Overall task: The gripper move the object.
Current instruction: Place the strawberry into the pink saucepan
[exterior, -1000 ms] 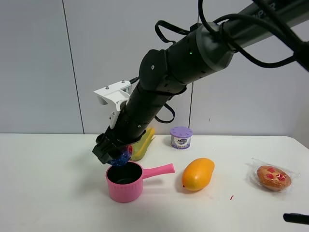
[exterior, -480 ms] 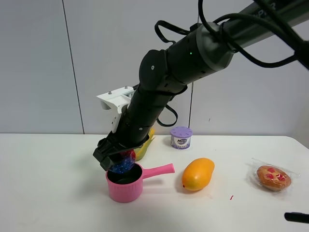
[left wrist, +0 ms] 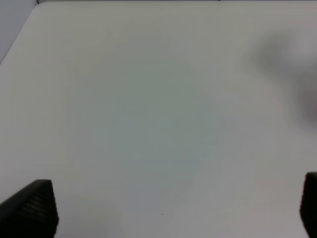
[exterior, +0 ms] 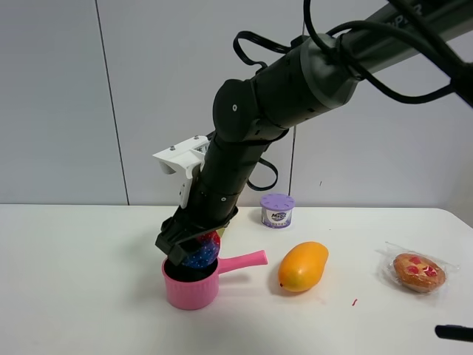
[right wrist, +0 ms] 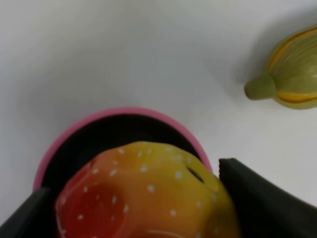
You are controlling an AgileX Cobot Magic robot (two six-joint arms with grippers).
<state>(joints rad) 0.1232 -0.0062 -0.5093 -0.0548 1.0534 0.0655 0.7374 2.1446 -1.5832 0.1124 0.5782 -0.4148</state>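
The gripper [exterior: 189, 250], my right one, is a black claw on a thick dark-grey arm that reaches across to the left. It is shut on the object [exterior: 202, 251], a small bumpy red and blue ball, held just above the mouth of a pink pot [exterior: 189, 290]. In the right wrist view the ball [right wrist: 143, 193] looks red to yellow with white specks, sits between the black fingers [right wrist: 262, 198] and hangs over the pot's pink rim [right wrist: 124, 112]. My left gripper [left wrist: 168, 208] is open over bare white table, out of the exterior view.
An orange-yellow mango [exterior: 303, 266] lies right of the pot's handle [exterior: 245, 259]. A wrapped round pastry [exterior: 418, 271] lies far right. A purple-lidded cup [exterior: 277, 210] stands behind. A yellow-green husked piece [right wrist: 292, 74] lies behind the pot. A black tip [exterior: 452, 333] shows bottom right.
The right gripper has moved right and slightly down with the ball, from beside the pot's left rim to above its mouth. The other things have not moved.
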